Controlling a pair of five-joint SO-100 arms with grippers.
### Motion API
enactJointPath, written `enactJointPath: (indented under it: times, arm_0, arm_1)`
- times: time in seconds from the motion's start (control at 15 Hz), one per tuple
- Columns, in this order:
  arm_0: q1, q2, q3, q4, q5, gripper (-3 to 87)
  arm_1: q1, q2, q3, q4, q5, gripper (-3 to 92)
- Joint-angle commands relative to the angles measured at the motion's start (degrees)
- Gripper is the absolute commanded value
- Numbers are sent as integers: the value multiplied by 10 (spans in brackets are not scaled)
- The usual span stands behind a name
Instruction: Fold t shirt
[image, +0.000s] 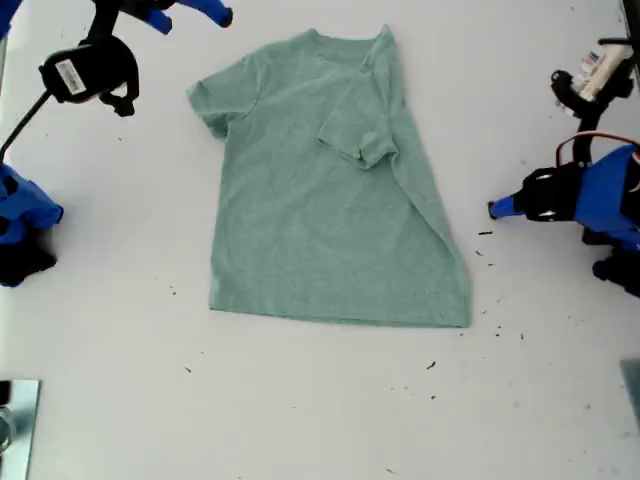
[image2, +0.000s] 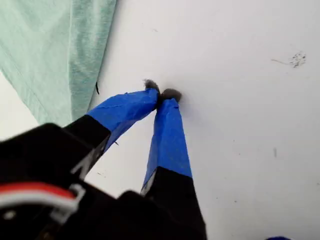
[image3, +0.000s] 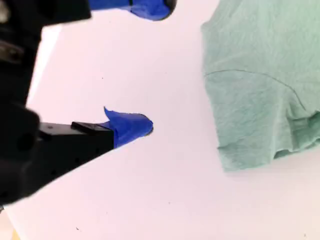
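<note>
Sage-green heathered cotton t shirt (image: 330, 190) flat mid-table, exterior view's right sleeve folded inward. First gripper (image2: 162, 94) clenched empty beside hem; second gripper (image3: 150, 65) spread wide near unfolded sleeve, likely next.

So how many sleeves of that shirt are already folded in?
1. The sleeve on the exterior view's right lies folded over the shirt; the other sleeve, on that view's left, is spread flat on the table.
</note>
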Motion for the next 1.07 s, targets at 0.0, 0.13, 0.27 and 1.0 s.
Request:
enactJointPath:
  times: [0.0, 0.13, 0.27, 1.0]
  arm_0:
    - [14, 5, 43, -8, -8, 336]
    - [18, -13, 104, -61, -17, 334]
    - [24, -26, 185, -130, -23, 333]
    - [57, 126, 183, -200, -52, -3]
  arm_1:
    - [-1, 5, 23, -3, -4, 25]
    - [-4, 5, 23, -3, -4, 25]
    - [-10, 6, 23, -3, -2, 25]
    - [-23, 8, 23, -3, 5, 25]
